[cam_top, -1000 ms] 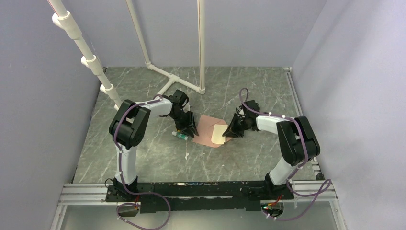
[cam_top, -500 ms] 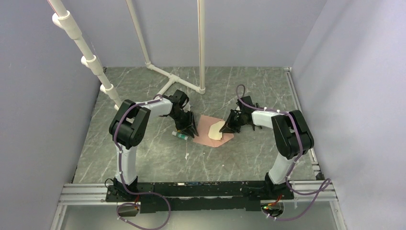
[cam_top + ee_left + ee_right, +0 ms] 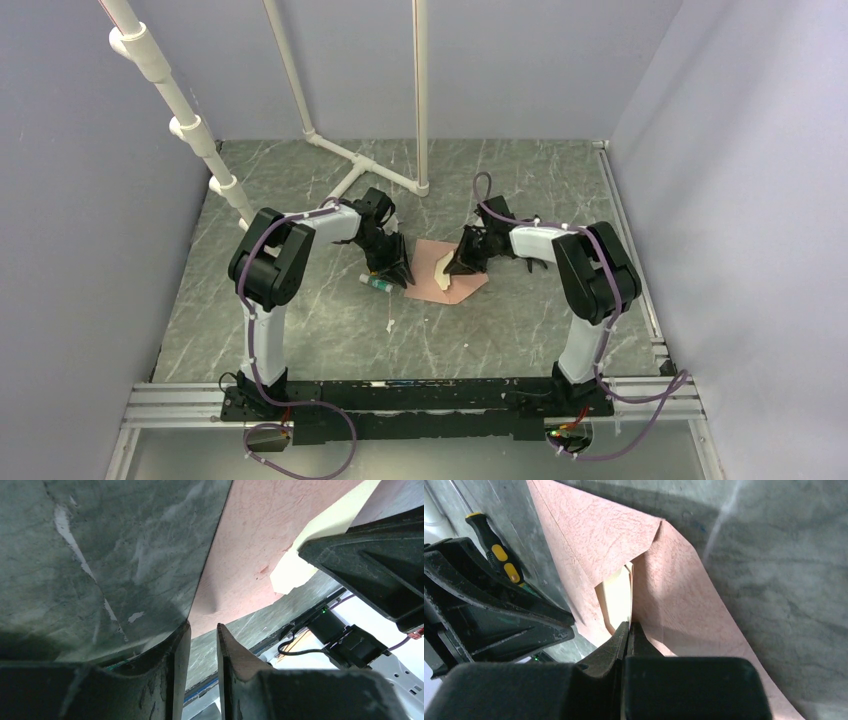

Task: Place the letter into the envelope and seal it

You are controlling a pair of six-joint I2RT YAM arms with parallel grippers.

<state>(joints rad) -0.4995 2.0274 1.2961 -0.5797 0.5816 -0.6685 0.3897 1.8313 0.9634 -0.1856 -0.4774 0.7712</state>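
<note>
Your right arm has swung left across the last second. The letter (image 3: pixel 443 270) lay flat on the envelope's (image 3: pixel 422 262) right part; now it's lifted, curled, and over the envelope's middle. The right gripper (image 3: pixel 628 629) is clamped tight on the letter's near edge. The left arm hasn't budged. The left gripper (image 3: pixel 200 630) sits at the envelope's left corner on the table (image 3: pixel 100 540), jaws at a narrow slit with nothing seen between them. It looks like it is pinning, not gripping. In the right wrist view the letter's far end slips under pink layers on both sides, so I'd judge insertion has started but is only partly done; the flap isn't sealed yet. The letter is pale cream, thin and bowed, not creased. The envelope is salmon, textured, and lying flat mid-table between both grippers. A yellow-black tool (image 3: pixel 494 545) lies just beside the left gripper.
</note>
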